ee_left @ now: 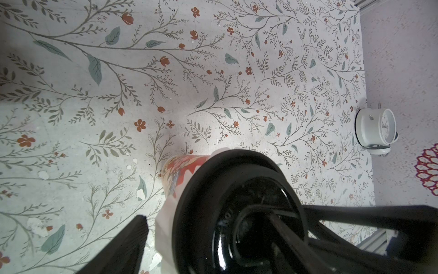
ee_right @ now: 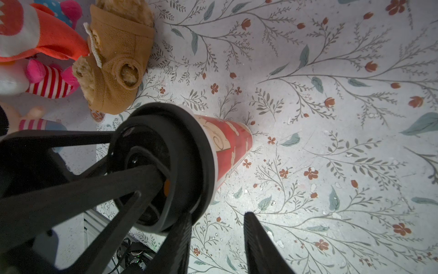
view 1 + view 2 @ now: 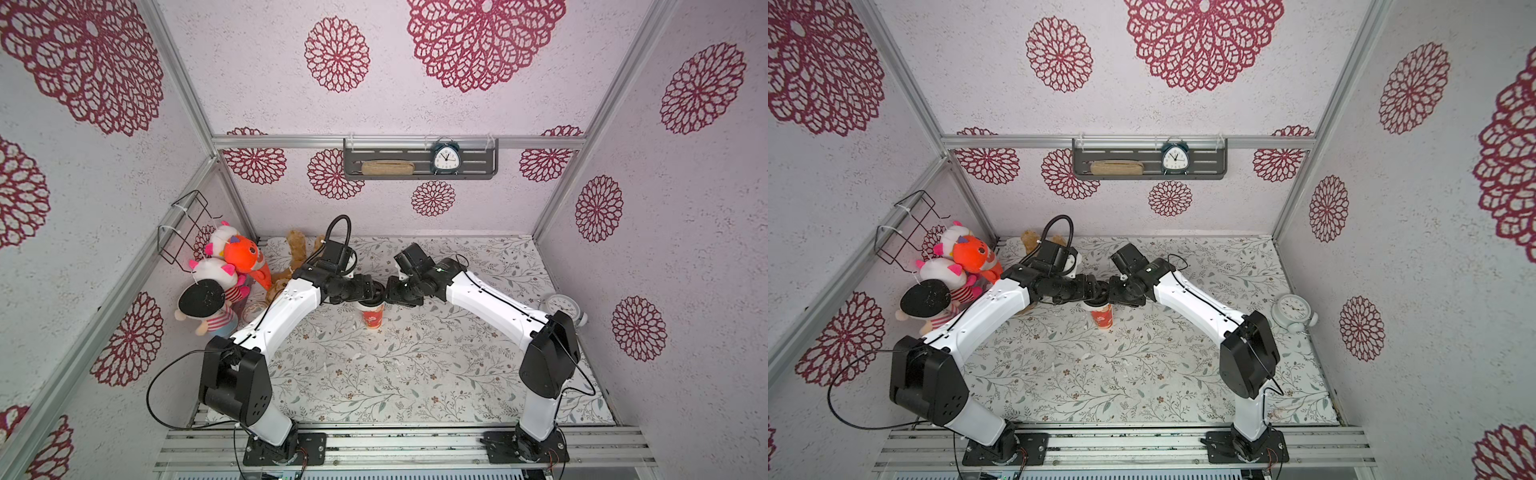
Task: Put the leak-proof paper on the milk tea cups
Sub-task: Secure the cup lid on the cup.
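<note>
Black lid (image 1: 201,189): atop cup (image 3: 372,318), white paper (image 1: 163,213) edge showing beneath.
Cup: upright on bench (image 3: 374,374).
Left claw (image 3: 376,296): spread wide at lid.
Right claw (image 2: 216,220): released, beside lid rim.

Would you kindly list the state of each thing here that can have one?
Milk tea cup: upright on the table, lidded.
Black lid: resting on the cup's mouth.
Leak-proof paper: edge showing beneath the lid.
Left gripper: jaws wide apart, at the lid's centre.
Right gripper: jaws open, beside the lid's edge.
White alarm clock: standing on the table.
</note>
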Robot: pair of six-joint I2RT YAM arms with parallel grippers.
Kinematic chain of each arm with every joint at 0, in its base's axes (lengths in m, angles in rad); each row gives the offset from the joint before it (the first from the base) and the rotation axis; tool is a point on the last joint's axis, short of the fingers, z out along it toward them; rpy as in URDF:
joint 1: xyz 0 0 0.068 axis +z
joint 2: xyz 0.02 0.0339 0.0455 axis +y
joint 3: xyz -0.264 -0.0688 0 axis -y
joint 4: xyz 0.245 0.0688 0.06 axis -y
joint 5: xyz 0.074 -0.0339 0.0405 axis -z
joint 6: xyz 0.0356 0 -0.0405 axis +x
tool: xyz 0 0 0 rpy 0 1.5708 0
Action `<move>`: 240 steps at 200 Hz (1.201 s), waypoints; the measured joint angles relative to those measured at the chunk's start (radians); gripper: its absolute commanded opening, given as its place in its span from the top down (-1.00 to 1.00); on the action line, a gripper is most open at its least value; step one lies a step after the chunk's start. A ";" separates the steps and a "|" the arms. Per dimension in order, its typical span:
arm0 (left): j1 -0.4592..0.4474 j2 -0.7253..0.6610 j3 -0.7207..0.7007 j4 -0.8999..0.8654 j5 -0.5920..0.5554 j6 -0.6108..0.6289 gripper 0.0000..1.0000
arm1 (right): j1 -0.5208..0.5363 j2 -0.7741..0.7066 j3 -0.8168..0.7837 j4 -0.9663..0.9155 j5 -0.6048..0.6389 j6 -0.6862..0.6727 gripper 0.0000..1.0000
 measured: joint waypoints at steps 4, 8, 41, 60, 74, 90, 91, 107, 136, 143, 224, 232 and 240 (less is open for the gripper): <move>0.000 0.000 0.000 0.000 0.000 0.000 -0.61 | 0.000 0.002 0.004 -0.002 0.000 0.000 0.21; 0.000 0.000 0.000 0.000 0.000 0.000 -0.61 | 0.000 0.005 0.008 -0.005 0.000 0.000 0.21; 0.002 -0.002 -0.005 0.007 -0.001 0.000 -0.61 | -0.001 0.040 0.058 -0.039 0.000 -0.002 0.26; 0.009 -0.006 -0.012 0.013 -0.005 0.000 -0.61 | -0.004 0.063 0.082 -0.037 0.001 -0.006 0.28; 0.014 -0.010 -0.018 0.020 -0.008 0.000 -0.61 | -0.008 0.079 0.094 -0.029 -0.002 -0.010 0.29; 0.017 -0.014 -0.024 0.026 -0.015 0.000 -0.61 | -0.014 0.093 0.105 -0.022 -0.007 -0.018 0.30; 0.017 -0.015 -0.025 0.026 -0.016 0.000 -0.61 | -0.014 0.094 0.106 -0.022 -0.008 -0.018 0.30; 0.018 -0.021 -0.033 0.032 -0.023 0.000 -0.61 | -0.025 0.107 0.117 -0.018 -0.020 -0.035 0.32; 0.020 -0.028 -0.047 0.049 -0.025 0.000 -0.61 | -0.041 0.138 0.159 -0.038 -0.048 -0.072 0.35; 0.020 -0.032 -0.050 0.053 -0.025 0.000 -0.61 | -0.046 0.152 0.180 -0.051 -0.055 -0.085 0.36; 0.025 -0.053 -0.092 0.102 -0.038 -0.007 -0.61 | -0.068 0.285 0.427 -0.228 -0.089 -0.244 0.16; 0.026 -0.053 -0.095 0.106 -0.037 -0.008 -0.61 | -0.069 0.283 0.427 -0.230 -0.087 -0.245 0.12; 0.026 -0.053 -0.098 0.108 -0.037 -0.008 -0.61 | -0.070 0.280 0.426 -0.233 -0.083 -0.240 0.09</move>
